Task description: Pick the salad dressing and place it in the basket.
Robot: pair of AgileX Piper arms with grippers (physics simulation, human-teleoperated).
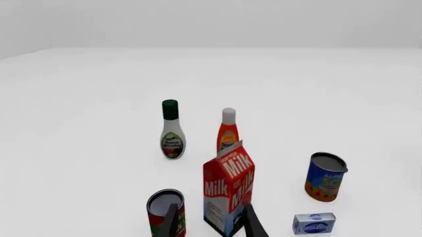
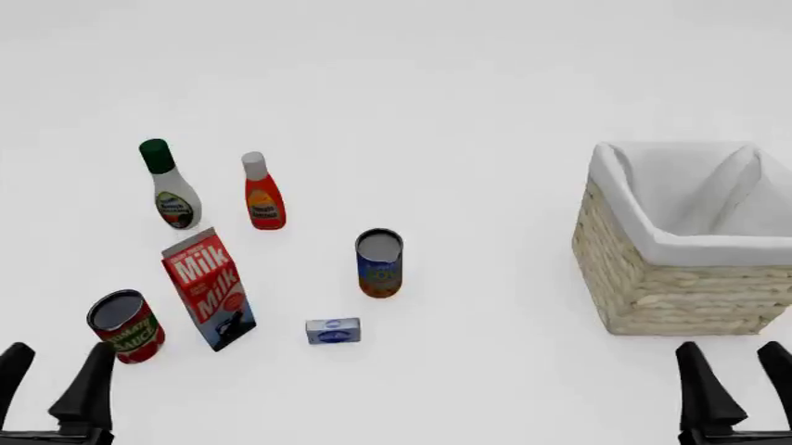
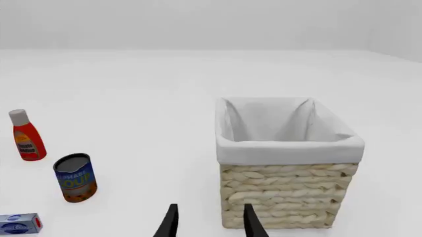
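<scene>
Salad dressing, a white curvy plastic bottle with dark green cap [image 2: 170, 188], stood far-left on the counter, near the red bottle [image 2: 261, 193]. Both tools [image 2: 50, 375] [image 2: 733, 375] hung released; the left should reach over the milk carton [image 2: 208, 288].

White salad dressing [image 2: 172, 188] with dark green cap — straw-coloured woven basket [image 2: 674, 278], white lining.

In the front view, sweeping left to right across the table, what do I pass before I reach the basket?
Red-labelled can → salad dressing → milk carton → red bottle → small blue box → blue can → basket.
</scene>
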